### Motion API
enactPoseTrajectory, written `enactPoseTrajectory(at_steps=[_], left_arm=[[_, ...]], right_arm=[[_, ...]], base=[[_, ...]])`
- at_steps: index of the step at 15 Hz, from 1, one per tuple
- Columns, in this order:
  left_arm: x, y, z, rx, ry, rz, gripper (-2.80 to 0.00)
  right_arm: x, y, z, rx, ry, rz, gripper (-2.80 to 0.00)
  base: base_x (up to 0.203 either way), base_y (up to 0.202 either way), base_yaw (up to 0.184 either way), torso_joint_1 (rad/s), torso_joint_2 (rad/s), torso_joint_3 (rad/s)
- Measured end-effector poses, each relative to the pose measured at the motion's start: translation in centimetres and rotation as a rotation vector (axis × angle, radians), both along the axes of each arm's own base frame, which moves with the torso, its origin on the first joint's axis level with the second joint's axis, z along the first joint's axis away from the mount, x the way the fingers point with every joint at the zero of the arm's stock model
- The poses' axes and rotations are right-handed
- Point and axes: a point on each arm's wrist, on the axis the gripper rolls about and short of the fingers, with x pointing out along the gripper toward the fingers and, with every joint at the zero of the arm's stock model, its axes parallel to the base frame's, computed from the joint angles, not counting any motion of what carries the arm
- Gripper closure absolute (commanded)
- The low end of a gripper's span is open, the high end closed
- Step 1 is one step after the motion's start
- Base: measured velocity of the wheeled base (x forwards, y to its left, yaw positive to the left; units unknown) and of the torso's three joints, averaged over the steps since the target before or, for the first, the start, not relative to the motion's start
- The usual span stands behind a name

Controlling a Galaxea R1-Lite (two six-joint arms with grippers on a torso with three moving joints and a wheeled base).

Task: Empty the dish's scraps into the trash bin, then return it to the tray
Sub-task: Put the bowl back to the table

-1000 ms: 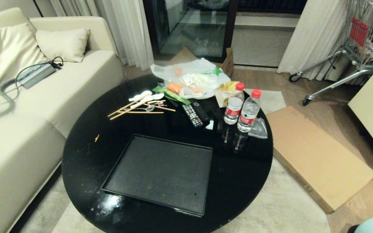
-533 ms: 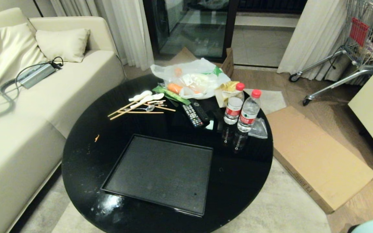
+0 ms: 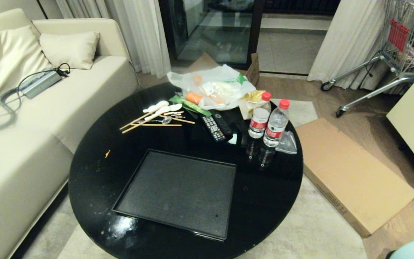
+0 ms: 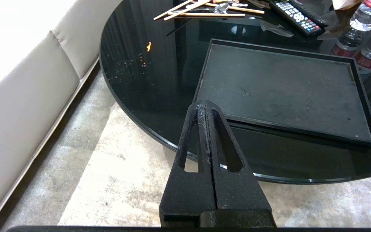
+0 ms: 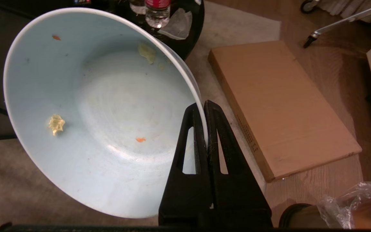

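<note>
Right gripper (image 5: 204, 106) jaws clamp the dish (image 5: 85, 109) rim — left gripper (image 4: 205, 104) jaws closed, empty.

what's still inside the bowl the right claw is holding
A few scraps cling inside the bowl: a pale yellow bit, another near the rim, tiny orange flecks. The right claw hides a small strip by the rim.

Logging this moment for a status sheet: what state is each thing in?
dish: held by its rim, nearly emptied
scraps: few bits stuck inside
tray: bare, on table
right gripper: shut on dish
left gripper: shut, empty
water bottles: capped, upright
</note>
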Motion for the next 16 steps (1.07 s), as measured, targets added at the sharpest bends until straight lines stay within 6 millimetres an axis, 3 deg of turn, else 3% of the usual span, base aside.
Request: enactPoseTrajectory(at_steps=[4, 8, 13, 16], left_arm=[[0.0, 0.0, 0.0, 0.001, 0.0, 0.0, 0.0], [0.0, 0.0, 0.0, 0.0, 0.0, 0.0, 0.0], [0.0, 0.0, 0.0, 0.0, 0.0, 0.0, 0.0], [0.0, 0.0, 0.0, 0.001, 0.0, -0.001, 0.0]], right_arm=[[2.0, 0.2, 3.1, -0.024, 0.092, 0.079, 0.0], [5.8, 0.2, 6.2, -0.069, 0.198, 0.132, 0.0], [14.3, 1.0, 9.0, -0.082, 0.278, 0.201, 0.0], [20.2, 3.2, 9.5, -0.085, 0.315, 0.282, 0.0]], base=[[0.0, 0.0, 0.0, 0.0, 0.0, 0.0], [0.0, 0.0, 0.0, 0.0, 0.0, 0.0], [0.0, 0.0, 0.0, 0.0, 0.0, 0.0], [0.0, 0.0, 0.0, 0.0, 0.0, 0.0]])
